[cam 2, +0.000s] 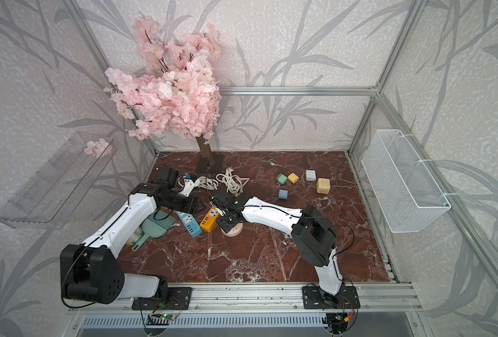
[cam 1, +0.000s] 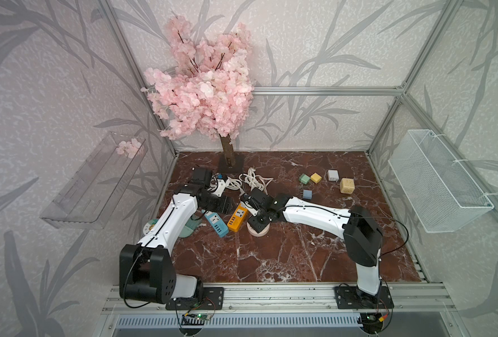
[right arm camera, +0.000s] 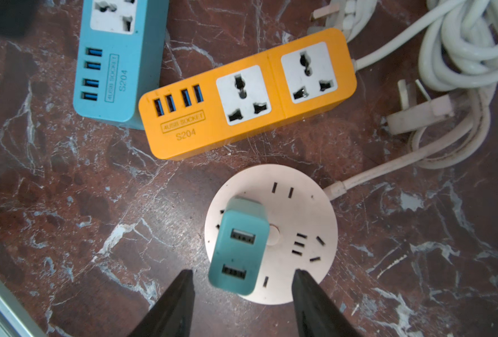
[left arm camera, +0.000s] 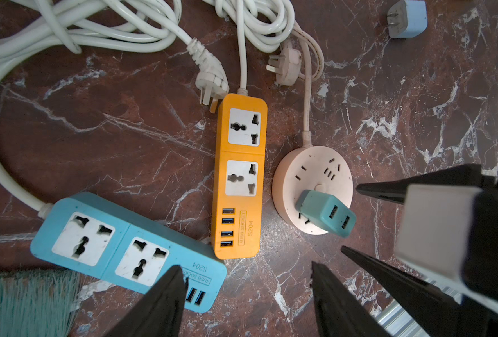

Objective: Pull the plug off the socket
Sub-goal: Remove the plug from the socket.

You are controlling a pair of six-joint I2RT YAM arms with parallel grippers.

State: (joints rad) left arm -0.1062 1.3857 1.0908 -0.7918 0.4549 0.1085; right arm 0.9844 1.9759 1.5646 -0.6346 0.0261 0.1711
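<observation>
Our right arm (cam 1: 315, 214) lies low, stretched leftward over the table (cam 1: 300, 256), right gripper (right arm camera: 243, 272) pointing down, fingers apart either side of the teal plug (right arm camera: 242, 242), gaps showing. The plug sits in the round socket (right arm camera: 300, 210), left of centre. Our left arm (cam 1: 169, 224) bends over the blue strip (left arm camera: 96, 242), left gripper (left arm camera: 247, 266) spread, empty. In both top views the right wrist hides the plug; both wrist views show it.

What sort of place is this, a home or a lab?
Probably a robot test cell: an aluminium frame encloses it, left arm and right arm mount on a front rail, plus a decorative blossom tree.
</observation>
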